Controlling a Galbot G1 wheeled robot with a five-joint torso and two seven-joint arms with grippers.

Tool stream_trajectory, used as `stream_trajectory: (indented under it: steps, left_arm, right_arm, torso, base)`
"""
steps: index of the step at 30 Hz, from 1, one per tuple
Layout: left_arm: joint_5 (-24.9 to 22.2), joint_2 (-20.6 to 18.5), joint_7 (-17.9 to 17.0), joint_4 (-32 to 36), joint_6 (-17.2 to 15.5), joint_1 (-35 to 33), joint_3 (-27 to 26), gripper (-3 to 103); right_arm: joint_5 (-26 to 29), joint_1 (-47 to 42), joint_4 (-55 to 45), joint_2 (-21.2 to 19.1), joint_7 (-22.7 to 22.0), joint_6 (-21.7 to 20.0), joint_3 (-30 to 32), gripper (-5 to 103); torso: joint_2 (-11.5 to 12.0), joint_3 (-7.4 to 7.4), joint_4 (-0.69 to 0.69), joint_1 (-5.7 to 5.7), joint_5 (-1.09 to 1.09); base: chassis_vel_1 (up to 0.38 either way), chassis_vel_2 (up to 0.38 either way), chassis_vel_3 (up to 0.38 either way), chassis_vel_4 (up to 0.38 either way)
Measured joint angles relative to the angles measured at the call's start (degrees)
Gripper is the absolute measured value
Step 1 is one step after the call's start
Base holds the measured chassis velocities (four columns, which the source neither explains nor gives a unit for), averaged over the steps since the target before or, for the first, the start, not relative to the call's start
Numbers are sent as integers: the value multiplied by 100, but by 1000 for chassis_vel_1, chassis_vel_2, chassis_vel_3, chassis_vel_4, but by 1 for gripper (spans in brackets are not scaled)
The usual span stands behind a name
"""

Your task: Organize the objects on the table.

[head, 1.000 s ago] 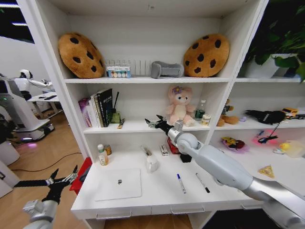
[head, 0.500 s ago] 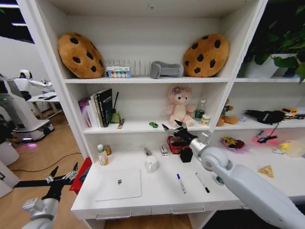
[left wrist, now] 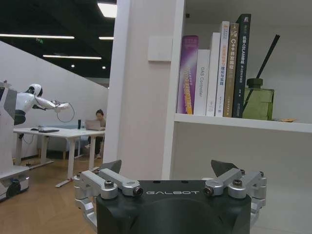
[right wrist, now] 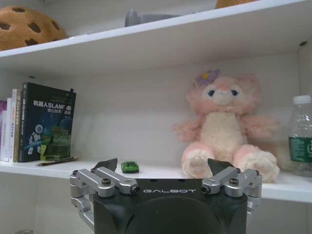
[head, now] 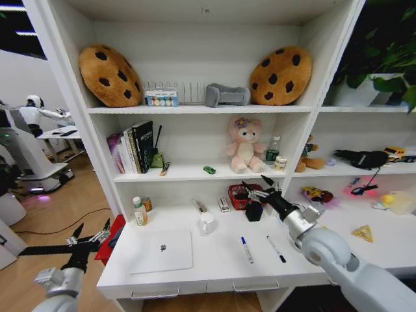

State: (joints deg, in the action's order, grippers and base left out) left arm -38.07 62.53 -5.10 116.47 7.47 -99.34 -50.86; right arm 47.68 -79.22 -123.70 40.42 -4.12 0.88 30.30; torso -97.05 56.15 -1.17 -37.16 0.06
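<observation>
Wooden floor (head: 62, 214), white shelving (head: 195, 109), ceiling lights (left wrist: 108, 8)

The head camera looked forward and down over the white tabletop (head: 214, 260) and its shelving. The right wrist camera sat close below the pink plush (right wrist: 225, 127), facing the middle shelf. The left wrist camera, beside the shelving, faced the books (left wrist: 214, 68). All three views shared those books.

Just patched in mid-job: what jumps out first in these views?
Two cookie cushions flank the top shelf, with a pink plush on the shelf below. The right end effector hangs open above the desk, near the green toy; a silver laptop lies on the desk.
</observation>
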Motion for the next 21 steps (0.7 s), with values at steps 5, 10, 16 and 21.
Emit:
stream_trajectory:
  steps: [5,10,16,21]
  left_arm:
    - [-84,-32,0,11,9,-23,-68,100]
    - [-102,-47,2,13,17,-12,-73,100]
    - [-100,-48,10,-41,23,66,-12,100]
    - [-76,-58,13,-86,23,137,61,100]
  right_arm:
    - [-425,-494,169,335,90,218,244,100]
    - [-719,-884,283,568,162,394,484,100]
    - [-992,-1405,500,865,238,619,713,100]
    - [-1154,-1560,647,1021,264,677,673,100]
  torso:
    - [0,0,0,0,0]
    - [0,0,1,0,-1]
    - [1,0,-1,0,0]
    - [1,0,0,0,-1]
  base:
    - [0,0,0,0]
    - [0,0,0,0]
    - [0,0,0,0]
    - [0,0,0,0]
